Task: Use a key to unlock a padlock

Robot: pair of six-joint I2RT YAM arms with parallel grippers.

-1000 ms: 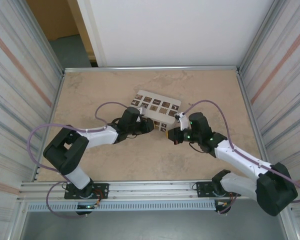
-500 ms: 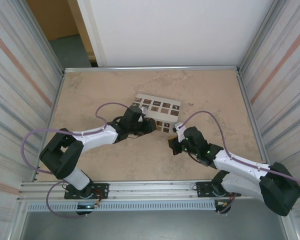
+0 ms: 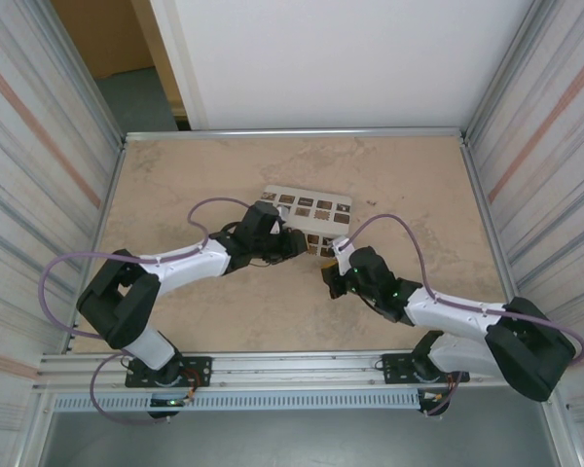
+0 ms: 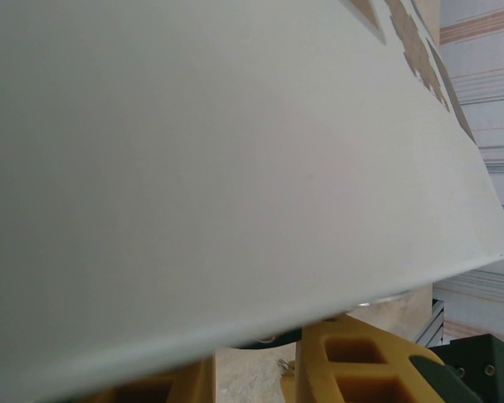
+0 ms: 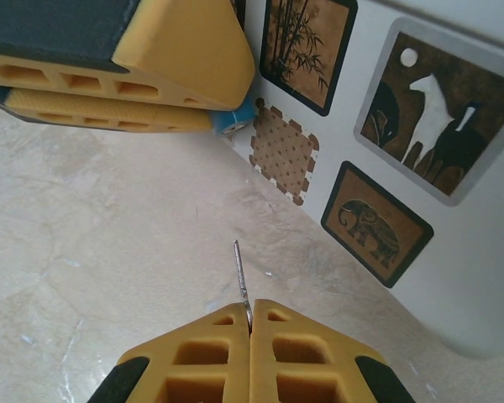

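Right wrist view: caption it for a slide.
Right gripper, shut on a thin key, faces the blue padlock in the left gripper.

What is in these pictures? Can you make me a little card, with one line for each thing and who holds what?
left pincer: shut on the padlock; a blue bit peeks out at its tips
right pincer: shut on the key; a thin metal tip sticks out
key and padlock: apart; the tip aims roughly at the lock, not yet in
white box: on the table, right beside the left pincer
box pictures: bamboo, a white horse, an elephant
lock open or shut: too hidden to tell
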